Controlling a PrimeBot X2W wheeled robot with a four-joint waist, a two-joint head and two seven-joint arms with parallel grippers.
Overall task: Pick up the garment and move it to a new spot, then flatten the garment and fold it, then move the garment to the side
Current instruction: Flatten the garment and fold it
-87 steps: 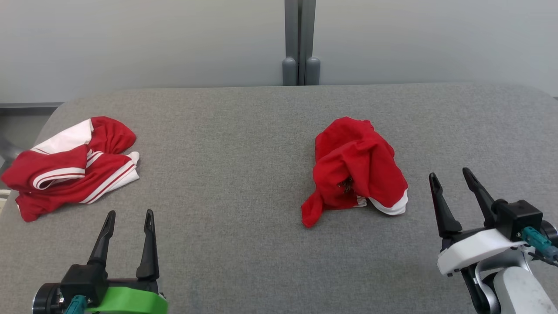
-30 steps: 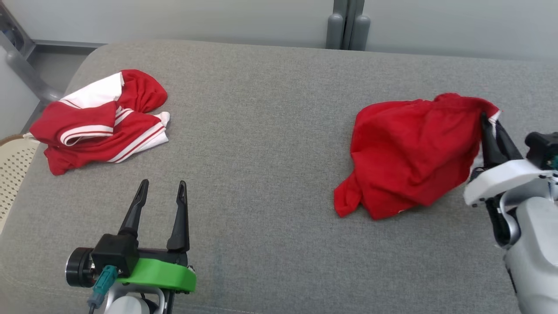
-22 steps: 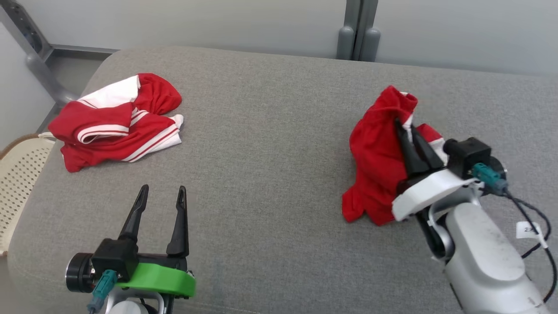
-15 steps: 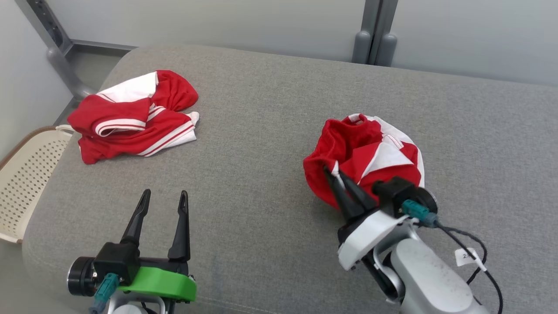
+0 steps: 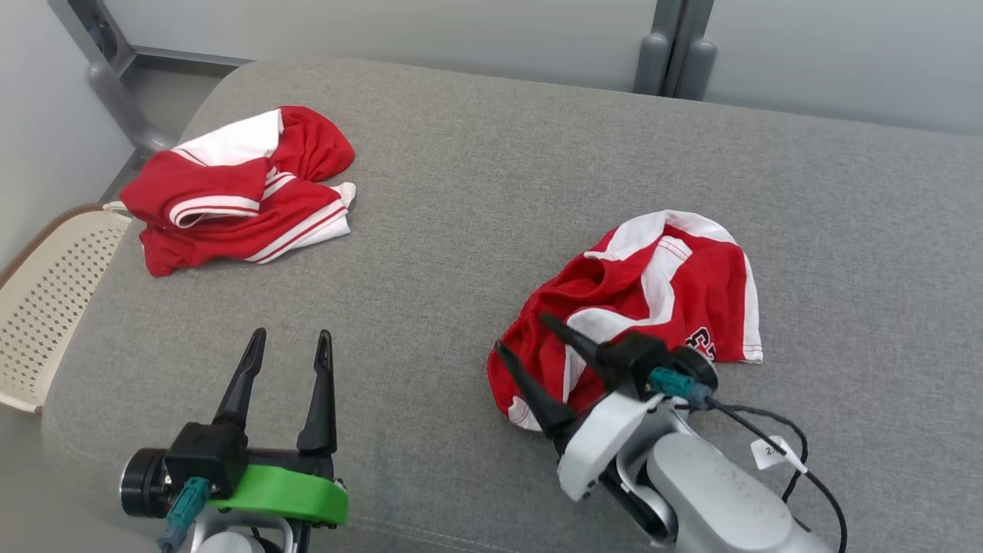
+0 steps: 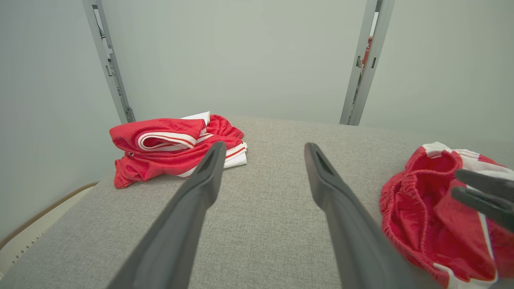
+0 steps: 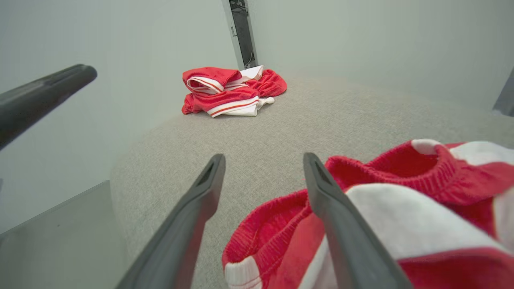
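Now, right tool (image 5: 522, 334): low at the near left edge of the garment (image 5: 676, 292), its two dark fingers spread apart and holding nothing. Its pale forearm (image 5: 714, 499) reaches in from the lower right of the head view, angled up and to the left.
Right tool, close up: in the right wrist view, one finger (image 7: 341, 224) lies over the red and white cloth and the other over bare worktop (image 5: 476, 192) just beside it. Whether either one touches the cloth cannot be told.
Left tool (image 5: 292, 333): above the near left part of the worktop, fingers apart and empty. It points away from the robot, well apart from any cloth.
Garment: a crumpled red heap with white panels and a gathered waistband, lying right of centre on the worktop. Some dark lettering shows near the right tool's wrist.
Worktop: covered in grey fabric, with rounded corners.
Basket (image 5: 38, 307): cream and perforated, beside the worktop's left edge and lower than it. It is partly in view, and its contents cannot be told.
Second garment (image 5: 238, 192): a crumpled heap of red with white stripes, at the far left of the worktop, well apart from both tools.
Background: grey posts (image 5: 676, 54) stand against a pale wall (image 5: 384, 31) behind the far edge.
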